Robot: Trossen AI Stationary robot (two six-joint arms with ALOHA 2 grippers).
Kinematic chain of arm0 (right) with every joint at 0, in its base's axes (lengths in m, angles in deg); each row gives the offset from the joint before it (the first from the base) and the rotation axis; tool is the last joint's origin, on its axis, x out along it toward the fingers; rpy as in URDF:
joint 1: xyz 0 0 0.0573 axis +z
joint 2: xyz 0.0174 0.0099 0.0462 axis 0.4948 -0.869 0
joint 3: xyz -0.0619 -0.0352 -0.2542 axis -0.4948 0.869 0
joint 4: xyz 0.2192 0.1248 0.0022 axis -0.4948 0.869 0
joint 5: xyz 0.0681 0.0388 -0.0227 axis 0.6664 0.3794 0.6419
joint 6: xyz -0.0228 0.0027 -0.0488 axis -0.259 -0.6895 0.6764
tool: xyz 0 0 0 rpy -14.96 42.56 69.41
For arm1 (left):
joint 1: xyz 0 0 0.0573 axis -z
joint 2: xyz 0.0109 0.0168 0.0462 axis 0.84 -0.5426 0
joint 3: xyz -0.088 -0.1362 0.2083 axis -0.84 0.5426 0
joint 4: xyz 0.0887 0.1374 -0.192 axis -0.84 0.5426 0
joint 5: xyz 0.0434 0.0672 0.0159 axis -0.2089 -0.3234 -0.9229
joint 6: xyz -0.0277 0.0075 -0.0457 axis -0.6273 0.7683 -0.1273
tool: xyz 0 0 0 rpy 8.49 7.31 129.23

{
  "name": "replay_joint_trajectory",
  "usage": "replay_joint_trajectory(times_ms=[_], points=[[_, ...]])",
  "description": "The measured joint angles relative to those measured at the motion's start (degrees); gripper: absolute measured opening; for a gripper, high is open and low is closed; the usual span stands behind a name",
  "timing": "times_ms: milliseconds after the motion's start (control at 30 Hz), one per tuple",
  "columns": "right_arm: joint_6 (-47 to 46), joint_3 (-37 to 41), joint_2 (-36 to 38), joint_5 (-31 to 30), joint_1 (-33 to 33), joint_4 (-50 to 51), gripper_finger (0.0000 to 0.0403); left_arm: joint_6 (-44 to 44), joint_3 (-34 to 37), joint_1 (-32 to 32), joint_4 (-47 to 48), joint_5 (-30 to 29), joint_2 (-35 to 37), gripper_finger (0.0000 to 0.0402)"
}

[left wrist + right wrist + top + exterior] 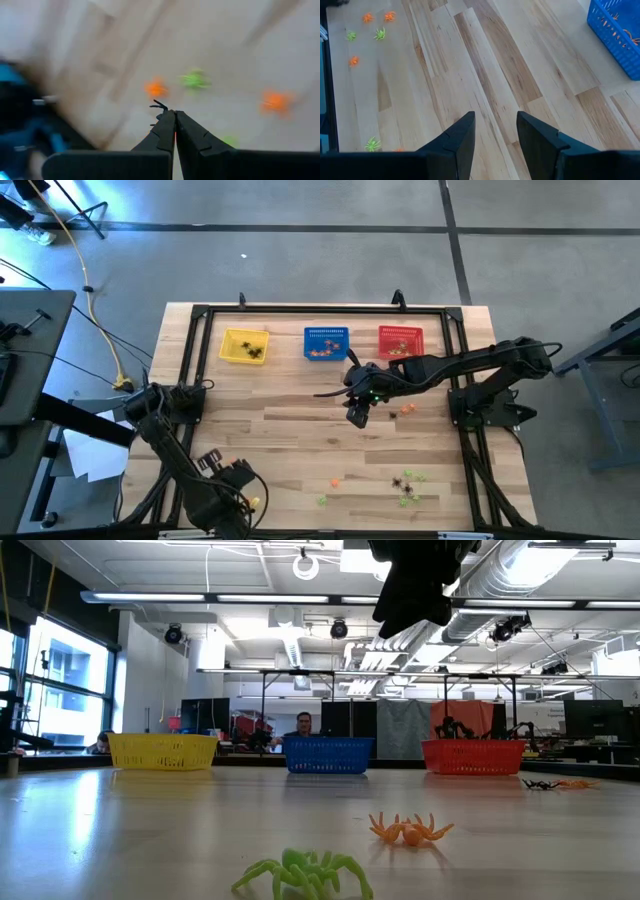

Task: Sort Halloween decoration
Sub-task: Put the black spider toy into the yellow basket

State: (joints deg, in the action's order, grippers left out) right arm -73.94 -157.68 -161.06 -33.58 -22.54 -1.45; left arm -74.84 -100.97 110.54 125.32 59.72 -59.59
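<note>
Table [290, 430] was pale wood planks. Three mesh baskets stood along the far edge: yellow basket [244, 346], blue basket [326, 343], red basket [400, 341]. Small leggy plastic Halloween decoration [408, 485] lay scattered at the near right. Right claw [358, 416] hung above mid-table, released, well apart from them. Left claw [174, 129] sat at the near left corner, clenched on a black spider [159, 106].

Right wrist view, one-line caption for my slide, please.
Open right claw over bare wood table, blue basket nearby.

Wooden bench [290, 440]: yellow basket [244, 346], blue basket [326, 343], red basket [400, 341] along far edge; scattered trinkets [408, 486] nearer front.
</note>
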Motion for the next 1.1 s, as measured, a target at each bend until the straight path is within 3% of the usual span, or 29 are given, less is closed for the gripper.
replay_joint_trajectory(times_ms=[133,267,767,933,1100], points=[[0.0,0.0,0.0,0.0,0.01,-0.02,0.0142,2.08,-0.04,-2.44,5.67,-4.63,0.0,0.0],[0.0,0.0,0.0,0.0,0.02,-0.02,0.0142,9.57,-0.04,-7.09,5.29,-7.26,1.01,0.0],[0.0,0.0,0.0,0.02,0.01,-0.02,0.0142,40.74,0.15,-31.77,5.23,-22.17,10.45,0.0],[0.0,0.0,0.0,0.01,0.01,-0.02,0.0142,47.21,6.09,-41.28,4.36,-23.85,16.76,0.0],[0.0,0.0,0.0,0.01,0.0,-0.02,0.0142,54.22,16.81,-51.18,-5.52,-20.89,26.49,0.0]])
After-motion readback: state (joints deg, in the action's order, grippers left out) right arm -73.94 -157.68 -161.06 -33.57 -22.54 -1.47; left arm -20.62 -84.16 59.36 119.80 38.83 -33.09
